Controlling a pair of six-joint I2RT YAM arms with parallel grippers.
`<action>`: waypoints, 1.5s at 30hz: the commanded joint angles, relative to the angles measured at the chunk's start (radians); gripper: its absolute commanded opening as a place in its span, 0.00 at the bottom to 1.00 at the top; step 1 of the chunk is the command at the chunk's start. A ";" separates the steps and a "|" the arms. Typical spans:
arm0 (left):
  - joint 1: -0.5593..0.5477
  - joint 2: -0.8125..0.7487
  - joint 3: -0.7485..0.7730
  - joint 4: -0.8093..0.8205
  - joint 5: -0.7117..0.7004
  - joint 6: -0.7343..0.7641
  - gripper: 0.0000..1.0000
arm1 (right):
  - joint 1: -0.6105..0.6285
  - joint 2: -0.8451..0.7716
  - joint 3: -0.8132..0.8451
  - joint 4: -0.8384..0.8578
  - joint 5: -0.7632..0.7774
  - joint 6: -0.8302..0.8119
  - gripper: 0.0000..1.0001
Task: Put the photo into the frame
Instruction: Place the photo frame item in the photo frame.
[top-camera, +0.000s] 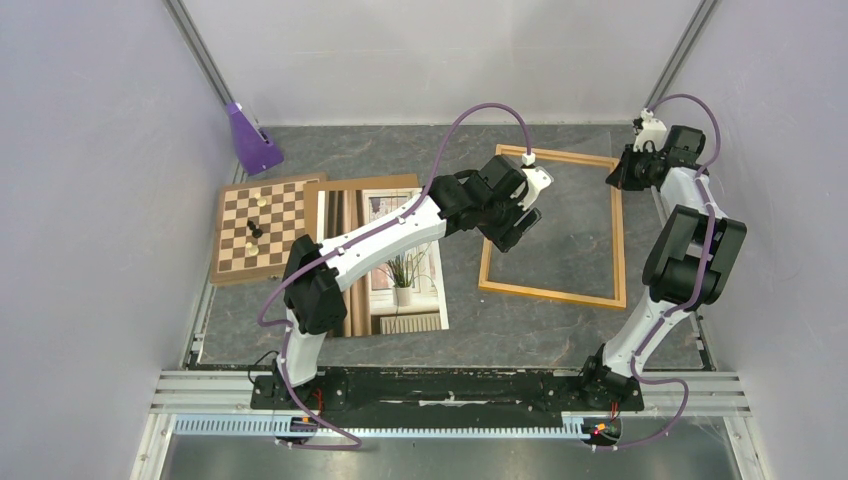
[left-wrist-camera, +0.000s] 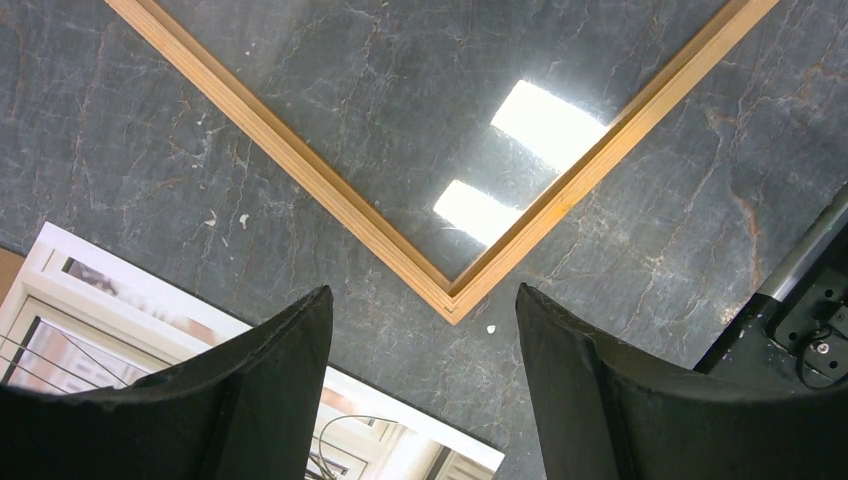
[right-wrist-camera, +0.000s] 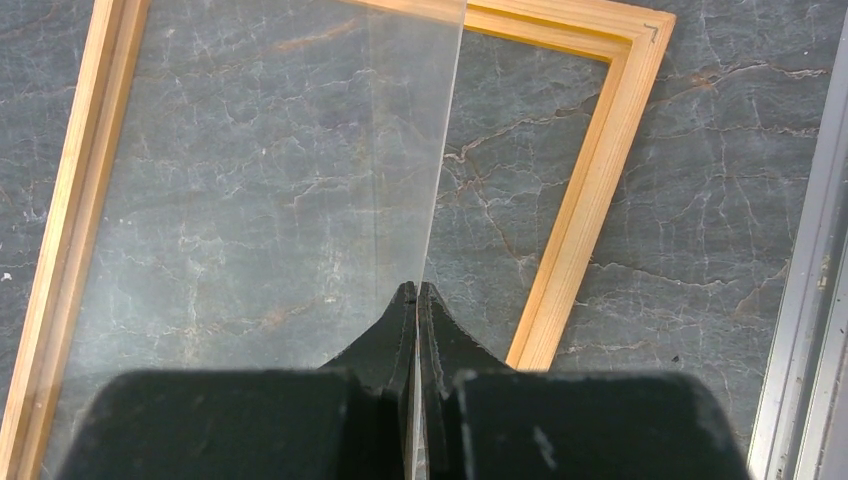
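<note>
Frame (top-camera: 617, 240): flat on the surface (top-camera: 560, 330), bare grey showing inside its rails.
Photo (top-camera: 400, 305): face up, at the frame's 9 o'clock, outside it.
Clear pane (right-wrist-camera: 260, 180): above the frame, right gripper (right-wrist-camera: 417, 290) clenched on its edge.
Left gripper (left-wrist-camera: 425, 300): released, hovering over a frame corner.

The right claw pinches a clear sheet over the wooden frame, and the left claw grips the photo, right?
Not the left gripper: it is open and empty, the photo lying untouched beside the frame, as the left wrist view shows. The rest holds.
</note>
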 joint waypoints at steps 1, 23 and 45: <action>0.003 -0.006 0.014 0.010 0.009 0.022 0.73 | 0.006 -0.004 0.038 -0.007 0.017 -0.036 0.00; 0.003 -0.003 0.012 0.013 0.010 0.017 0.73 | 0.007 -0.005 0.053 -0.011 0.038 -0.058 0.00; 0.003 0.001 0.012 0.016 0.012 0.014 0.73 | 0.009 -0.003 0.047 -0.010 0.052 -0.075 0.00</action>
